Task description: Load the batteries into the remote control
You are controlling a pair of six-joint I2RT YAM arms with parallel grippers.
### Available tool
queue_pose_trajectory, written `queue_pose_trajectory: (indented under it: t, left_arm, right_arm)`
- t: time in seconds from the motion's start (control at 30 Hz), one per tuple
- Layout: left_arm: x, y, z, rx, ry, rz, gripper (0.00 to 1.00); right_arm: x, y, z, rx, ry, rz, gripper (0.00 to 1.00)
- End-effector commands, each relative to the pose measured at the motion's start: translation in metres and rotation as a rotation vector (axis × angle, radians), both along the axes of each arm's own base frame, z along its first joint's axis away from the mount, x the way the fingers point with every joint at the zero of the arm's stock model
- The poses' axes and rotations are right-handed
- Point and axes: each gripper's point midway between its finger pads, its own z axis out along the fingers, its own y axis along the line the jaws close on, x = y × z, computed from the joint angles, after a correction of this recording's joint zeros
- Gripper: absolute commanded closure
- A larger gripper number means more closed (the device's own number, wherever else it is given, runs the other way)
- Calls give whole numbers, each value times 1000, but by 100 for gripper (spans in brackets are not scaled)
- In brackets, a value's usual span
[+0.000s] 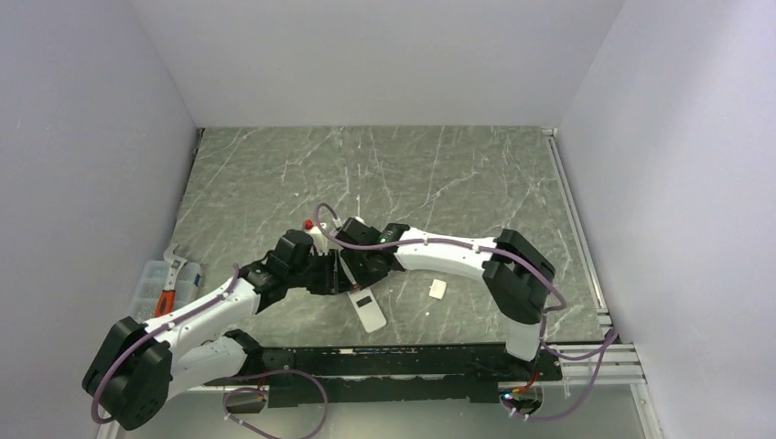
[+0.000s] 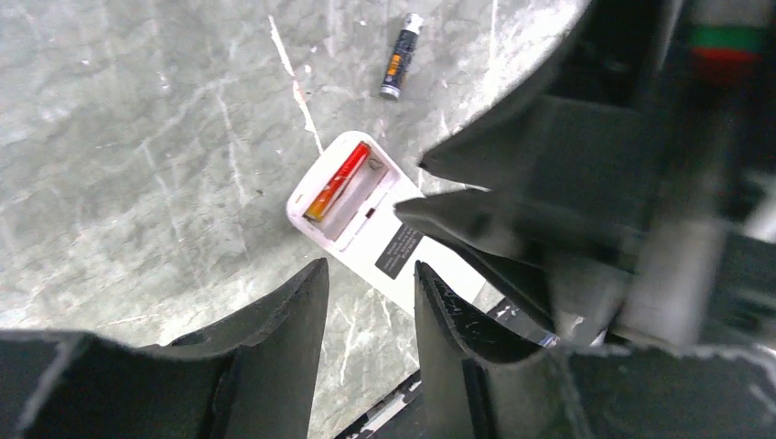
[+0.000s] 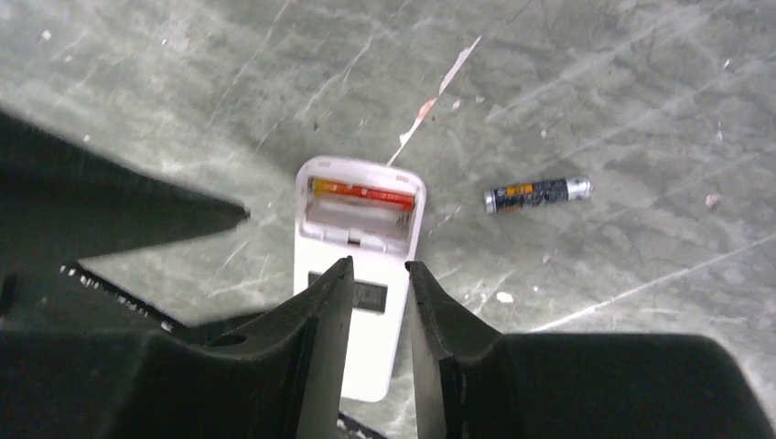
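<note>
The remote control (image 3: 359, 320) lies white back up on the marble table, its dark label showing and its battery bay uncovered. One red-orange battery (image 3: 361, 193) sits in the far slot of the bay; the near slot looks bare. A second battery (image 3: 537, 194), dark with an orange band, lies loose on the table beside the remote's bay end. My right gripper (image 3: 378, 270) hovers open over the remote's label, holding nothing. My left gripper (image 2: 366, 274) is also open and holds nothing, just off the remote (image 2: 366, 229) near its label. The right gripper's fingers (image 2: 476, 215) cross over the remote.
A small flat white square piece (image 1: 437, 288) lies to the right of the remote (image 1: 369, 313). A clear parts box with a red-handled tool (image 1: 165, 288) sits off the table's left edge. Black rails run along the near edge.
</note>
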Motion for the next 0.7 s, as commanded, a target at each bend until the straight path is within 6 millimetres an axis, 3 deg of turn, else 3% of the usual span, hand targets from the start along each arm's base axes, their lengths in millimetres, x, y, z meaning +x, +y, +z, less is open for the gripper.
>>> queue_pose_trajectory:
  t: [0.0, 0.4, 0.67]
  left_arm:
    - [12, 9, 9, 41, -56, 58, 55]
    - [31, 9, 12, 78, -93, 82, 56]
    - [67, -9, 5, 14, -80, 65, 71]
  right_arm:
    - [-9, 8, 32, 117, -47, 34, 68]
    - [-44, -34, 27, 225, -12, -21, 68]
    - [-79, -43, 9, 296, 79, -13, 74]
